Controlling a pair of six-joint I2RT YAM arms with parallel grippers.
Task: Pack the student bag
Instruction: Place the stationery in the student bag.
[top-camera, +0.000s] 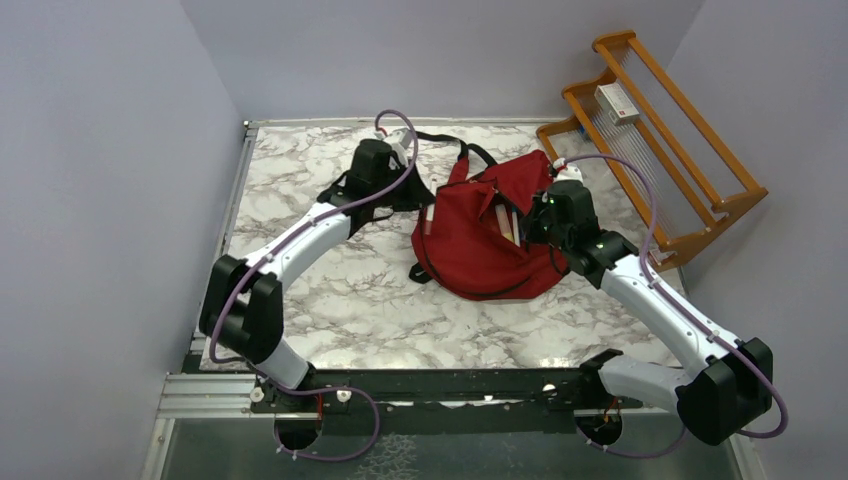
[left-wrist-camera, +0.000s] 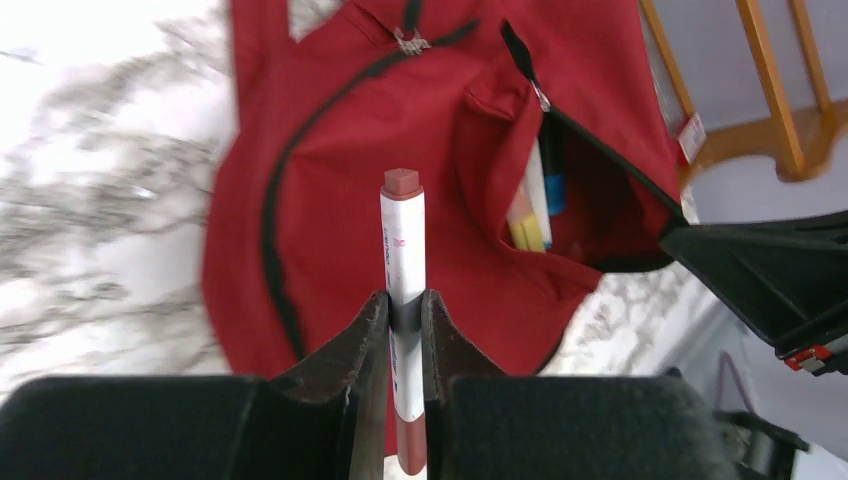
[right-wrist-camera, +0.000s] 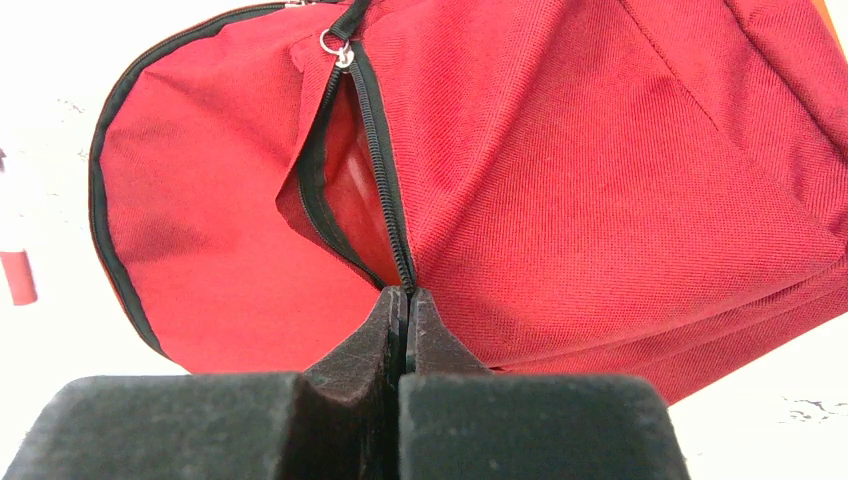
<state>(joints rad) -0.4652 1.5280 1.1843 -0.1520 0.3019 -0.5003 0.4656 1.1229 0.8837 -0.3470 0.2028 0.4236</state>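
Observation:
The red student bag (top-camera: 470, 245) lies in the middle of the marble table, its front pocket unzipped. My left gripper (top-camera: 420, 203) is at the bag's left edge, shut on a white marker with dark red ends (left-wrist-camera: 404, 250), which lies roughly level between the fingers (left-wrist-camera: 405, 312) and points front to back. Several pens (left-wrist-camera: 535, 205) sit inside the open pocket. My right gripper (top-camera: 528, 226) is shut on the zip edge of the pocket opening (right-wrist-camera: 403, 296) and holds it up from the bag (right-wrist-camera: 600, 170). The marker's end shows at the far left of the right wrist view (right-wrist-camera: 16, 277).
A wooden rack (top-camera: 690, 190) stands at the back right with a small white box (top-camera: 617, 103) on it. The bag's black straps (top-camera: 470, 150) trail toward the back edge. Walls close in on the left, back and right. The right arm (left-wrist-camera: 770, 270) is beside the pocket.

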